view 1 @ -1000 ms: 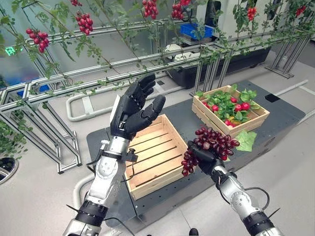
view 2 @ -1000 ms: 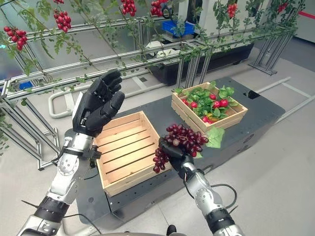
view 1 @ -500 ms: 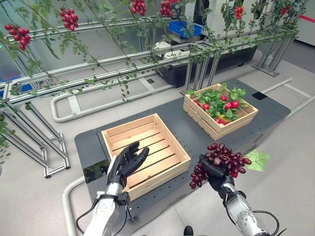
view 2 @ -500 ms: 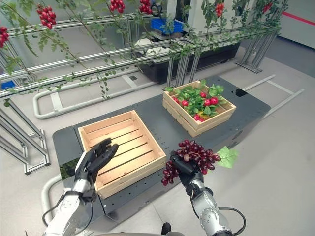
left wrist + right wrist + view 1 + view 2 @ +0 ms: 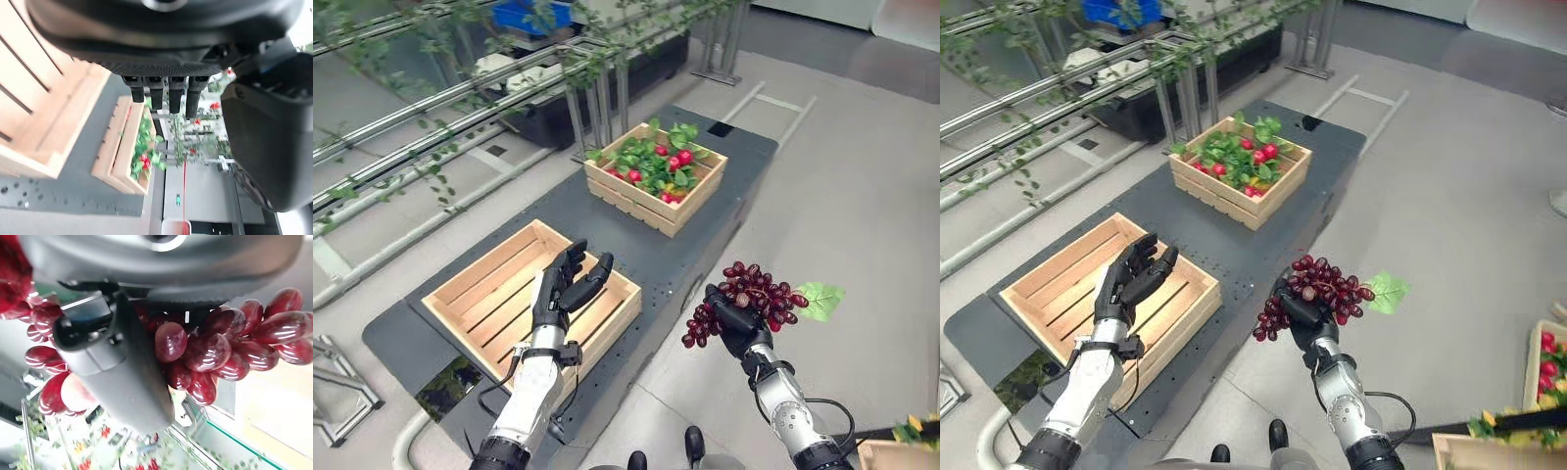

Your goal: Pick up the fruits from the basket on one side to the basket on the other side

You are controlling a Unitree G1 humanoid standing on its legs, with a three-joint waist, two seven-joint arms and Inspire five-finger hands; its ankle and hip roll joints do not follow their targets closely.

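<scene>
empty crate [image 5: 475, 294]: slatted wood, nothing in it, sits on the dark platform [image 5: 636, 240] directly under and left of the left hand.
left hand [image 5: 564, 291]: raised over the empty crate's near right corner, fingers straight and spread, thumb out, holding nothing; left wrist view agrees, fingers [image 5: 168, 93] straight.
full crate [image 5: 656, 176]: wooden, packed with green leaves and red fruits, on the platform's far end, well beyond both hands, apart from the empty crate.
grape bunch [image 5: 749, 299]: dark red, with one green leaf [image 5: 819, 299] sticking out on the side away from the left hand; held in the right hand, off the platform's near right edge, above the grey floor [image 5: 862, 196].
right hand [image 5: 736, 320]: fingers curled round the grape bunch from below; right wrist view shows the thumb [image 5: 115, 367] pressed across the grapes [image 5: 210, 350].
third crate [image 5: 1498, 446]: corner of another wooden box on the floor to the right of the right hand, with red fruits and leaves beside it.
</scene>
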